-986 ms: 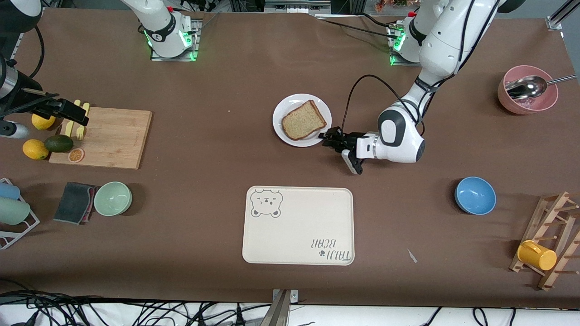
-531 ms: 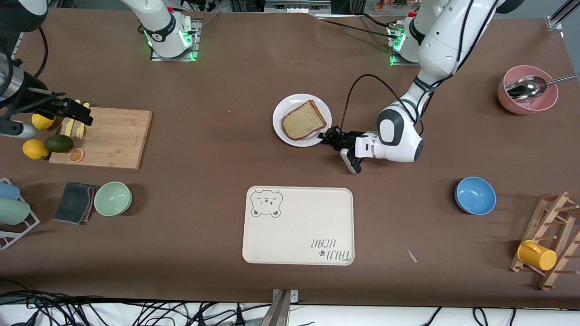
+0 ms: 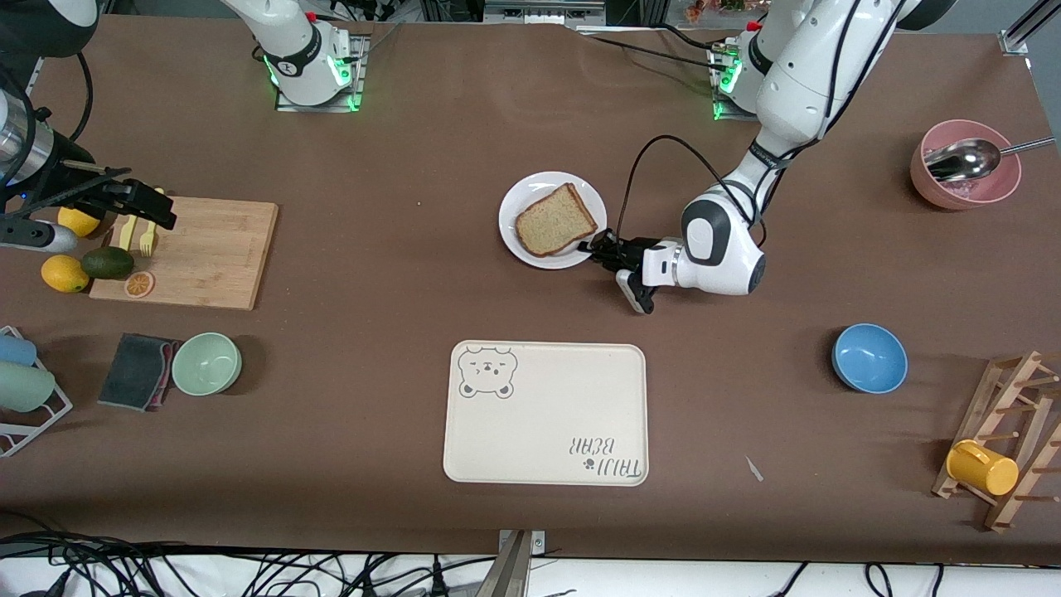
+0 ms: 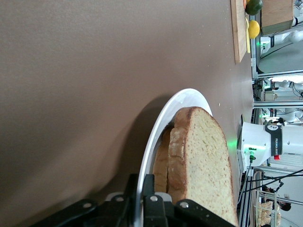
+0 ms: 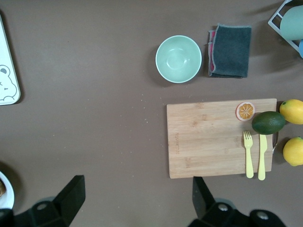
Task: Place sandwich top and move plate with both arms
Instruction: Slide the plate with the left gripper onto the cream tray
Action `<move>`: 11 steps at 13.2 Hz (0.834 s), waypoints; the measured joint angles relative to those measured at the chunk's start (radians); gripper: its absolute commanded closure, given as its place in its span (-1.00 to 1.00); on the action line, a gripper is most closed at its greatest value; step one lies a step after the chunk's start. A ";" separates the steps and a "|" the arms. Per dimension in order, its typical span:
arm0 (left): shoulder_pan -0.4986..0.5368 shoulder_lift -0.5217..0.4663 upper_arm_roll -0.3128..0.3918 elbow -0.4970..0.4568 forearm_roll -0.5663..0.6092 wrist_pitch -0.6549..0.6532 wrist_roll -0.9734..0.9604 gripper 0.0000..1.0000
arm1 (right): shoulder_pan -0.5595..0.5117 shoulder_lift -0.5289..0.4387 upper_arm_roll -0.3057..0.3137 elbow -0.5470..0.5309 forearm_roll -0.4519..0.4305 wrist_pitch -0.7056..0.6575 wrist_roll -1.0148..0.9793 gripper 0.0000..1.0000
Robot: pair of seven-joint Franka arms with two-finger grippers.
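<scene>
Left gripper (image 3: 598, 247) is clamped on your plate (image 3: 518, 249) rim.
Bread (image 3: 555, 220) lies on it; your right gripper (image 3: 137, 207) waits spread over the board (image 3: 215, 257).

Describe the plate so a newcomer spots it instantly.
Start at the cream bear-printed tray; the plate lies farther from the front camera, mid-table. The left gripper is shut on its rim. It alone is small, round, plain white and carries the sandwich top.
</scene>
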 measured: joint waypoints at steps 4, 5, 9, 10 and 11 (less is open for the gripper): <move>0.001 -0.001 0.000 0.000 -0.008 -0.015 0.002 1.00 | 0.000 0.004 0.003 0.010 0.000 0.000 0.000 -1.00; 0.001 -0.002 0.000 0.000 -0.008 -0.015 0.002 1.00 | 0.000 0.009 0.004 0.019 0.000 0.000 0.000 -1.00; 0.004 -0.004 0.000 0.006 -0.009 -0.018 0.003 1.00 | 0.000 0.020 0.005 0.035 0.000 -0.001 0.000 -1.00; 0.009 -0.005 0.000 0.011 -0.009 -0.018 0.003 1.00 | 0.000 0.022 0.005 0.036 0.000 0.000 0.000 -1.00; 0.016 -0.007 0.000 0.018 -0.010 -0.018 0.001 1.00 | 0.000 0.023 0.005 0.037 0.000 0.000 0.000 -1.00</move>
